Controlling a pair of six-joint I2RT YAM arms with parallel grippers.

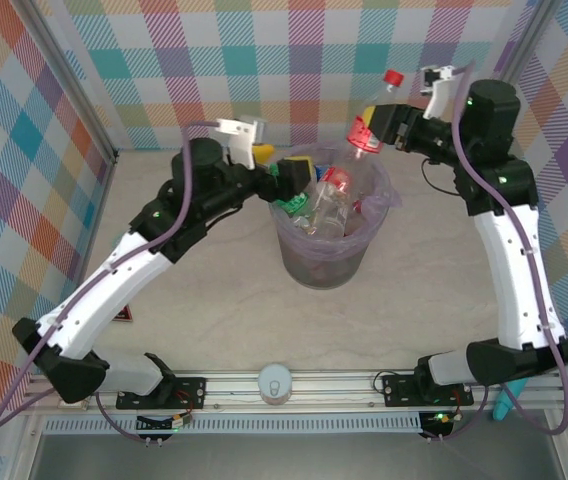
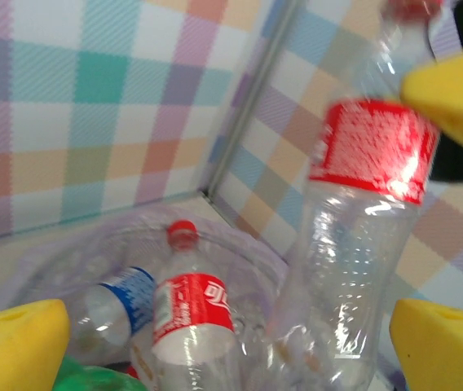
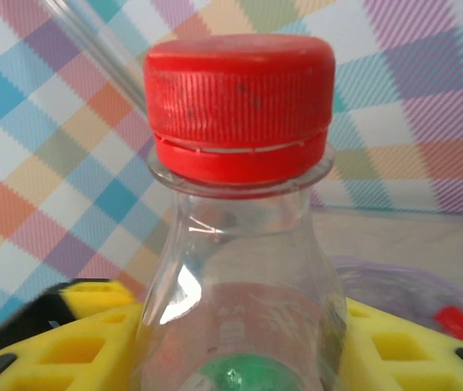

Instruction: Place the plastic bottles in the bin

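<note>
Right pincer (image 1: pixel 392 126) grips bottle (image 1: pixel 366 133); bin (image 1: pixel 314 266) contents indistinct.

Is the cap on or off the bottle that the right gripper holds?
On. The red cap sits on the neck of the bottle, which stands between the right gripper's yellow fingers.

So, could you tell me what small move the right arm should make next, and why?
Probably ease the right gripper, shut on the red-capped bottle, toward the middle of the bin before letting go. The bottle hangs tilted at the far right rim, base barely over the opening; the left gripper stands open over the left rim.
</note>
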